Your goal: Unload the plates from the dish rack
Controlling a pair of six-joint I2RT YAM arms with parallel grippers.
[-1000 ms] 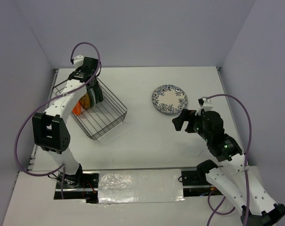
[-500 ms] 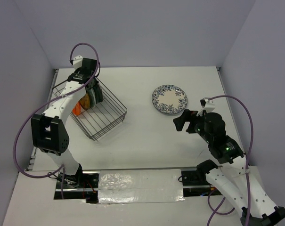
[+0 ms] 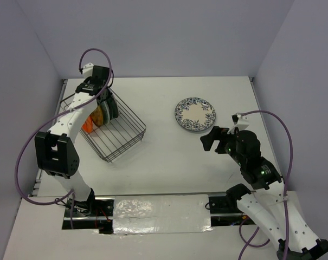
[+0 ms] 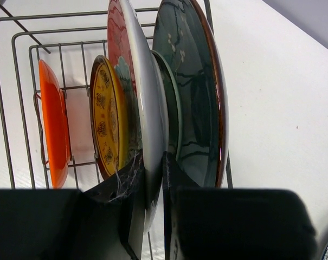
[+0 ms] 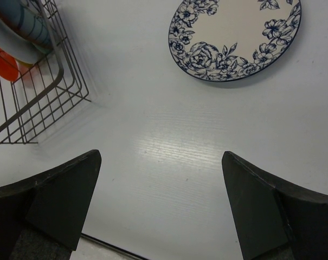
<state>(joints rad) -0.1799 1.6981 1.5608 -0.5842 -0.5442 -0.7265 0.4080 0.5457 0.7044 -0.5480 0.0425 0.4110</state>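
The dish rack (image 3: 122,136) stands at the left with plates upright in it. In the left wrist view my left gripper (image 4: 152,179) is shut on the rim of the red plate with the teal flower (image 4: 135,76). Beside it stand the dark teal plate (image 4: 193,81), a smaller teal-patterned plate (image 4: 173,108), the yellowish plate (image 4: 107,124) and the orange plate (image 4: 52,124). The blue-floral plate (image 3: 194,114) lies flat on the table and shows in the right wrist view (image 5: 237,38). My right gripper (image 3: 210,142) is open and empty above the table near it.
The rack's wire wall (image 4: 23,103) surrounds the plates, and its corner shows in the right wrist view (image 5: 42,103). White walls close the table at the back and sides. A foil strip (image 3: 158,208) runs along the near edge between the arm bases.
My left gripper has stayed on the red plate's rim in the rack, shifting only slightly. My right arm has stayed nearly still.
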